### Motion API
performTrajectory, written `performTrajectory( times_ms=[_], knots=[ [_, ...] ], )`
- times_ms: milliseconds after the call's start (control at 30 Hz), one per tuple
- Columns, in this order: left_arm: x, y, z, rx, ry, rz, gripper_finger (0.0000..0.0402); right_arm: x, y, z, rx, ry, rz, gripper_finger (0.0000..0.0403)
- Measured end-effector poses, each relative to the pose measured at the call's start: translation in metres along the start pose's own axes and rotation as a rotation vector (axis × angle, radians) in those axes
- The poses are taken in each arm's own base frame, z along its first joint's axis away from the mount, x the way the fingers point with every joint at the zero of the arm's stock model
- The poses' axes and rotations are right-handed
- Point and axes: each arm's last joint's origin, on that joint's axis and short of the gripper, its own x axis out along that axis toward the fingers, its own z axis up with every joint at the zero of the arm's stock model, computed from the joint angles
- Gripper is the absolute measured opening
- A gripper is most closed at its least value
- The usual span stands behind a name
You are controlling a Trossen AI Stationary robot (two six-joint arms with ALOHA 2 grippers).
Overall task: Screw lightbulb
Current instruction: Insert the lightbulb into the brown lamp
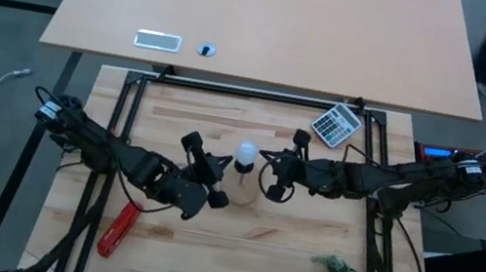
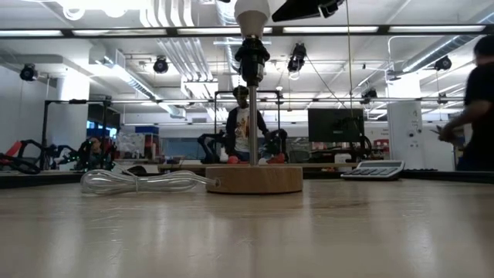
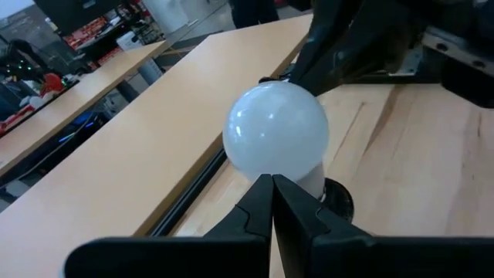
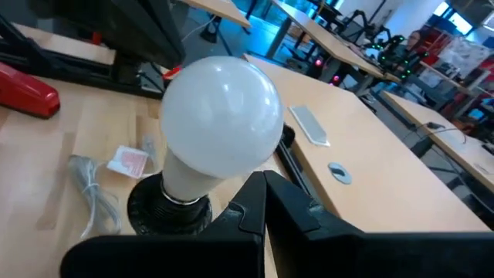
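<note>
Sitting upright in a black socket (image 4: 166, 202), the lightbulb (image 1: 246, 152) stands on a lamp's wooden base (image 2: 255, 179) mid-table, between two arms.

From above, the left gripper (image 1: 215, 187) and right gripper (image 1: 272, 182) flank the bulb closely, neither touching it. Each wrist view shows that arm's own fingers pressed together, holding nothing, just beside the bulb. The low view shows the lamp's thin stem (image 2: 252, 131) and a coiled clear cord (image 2: 143, 181) beside the base; the overhead view shows a calculator (image 1: 336, 125) and red stapler (image 1: 117, 230).
</note>
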Motion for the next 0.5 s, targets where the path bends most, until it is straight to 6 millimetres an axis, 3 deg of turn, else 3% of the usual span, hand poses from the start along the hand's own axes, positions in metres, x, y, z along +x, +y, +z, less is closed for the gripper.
performTrajectory(
  times_ms=[500],
  knots=[
    [0.0072,0.0008,-0.0003,0.013,0.007,0.017,0.0001,0.0051,0.0023,0.0014,0.013,-0.040,0.060,0.0000]
  ],
)
